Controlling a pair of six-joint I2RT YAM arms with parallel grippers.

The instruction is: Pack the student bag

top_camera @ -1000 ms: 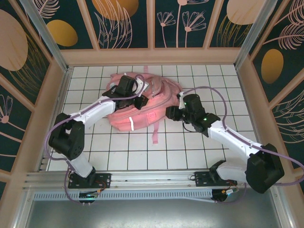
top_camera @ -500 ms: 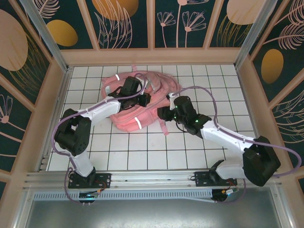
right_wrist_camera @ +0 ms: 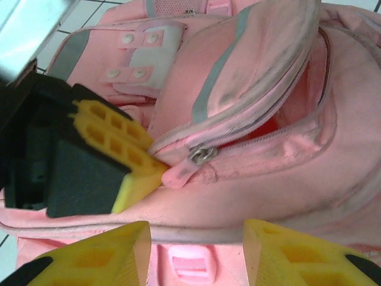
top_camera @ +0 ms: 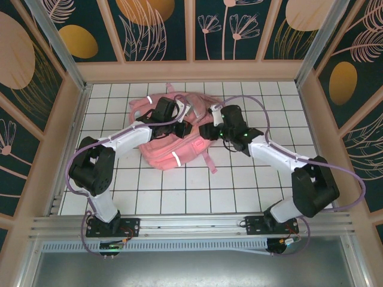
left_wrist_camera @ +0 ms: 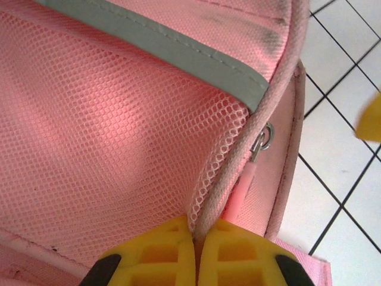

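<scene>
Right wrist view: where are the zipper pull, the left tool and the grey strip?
zipper pull [right_wrist_camera: 181, 171], right wrist view, on its pink tab.
left tool [right_wrist_camera: 149, 174], right wrist view, between its yellow fingertips, shut on the tab.
grey strip [right_wrist_camera: 214, 77], right wrist view, midway along it.

Both arms reach forward from their bases and angle inward, wrists close together. The left arm [top_camera: 128, 139] stretches out low, its left gripper [top_camera: 181, 124] clamped tight, yellow fingers [left_wrist_camera: 161, 256] pinching the zip pull [right_wrist_camera: 178, 173] of the student bag [top_camera: 161, 152]. The right arm [top_camera: 272, 156] bends at the elbow; the right gripper [right_wrist_camera: 196, 244] points toward the left one, jaws parted, holding nothing.
</scene>
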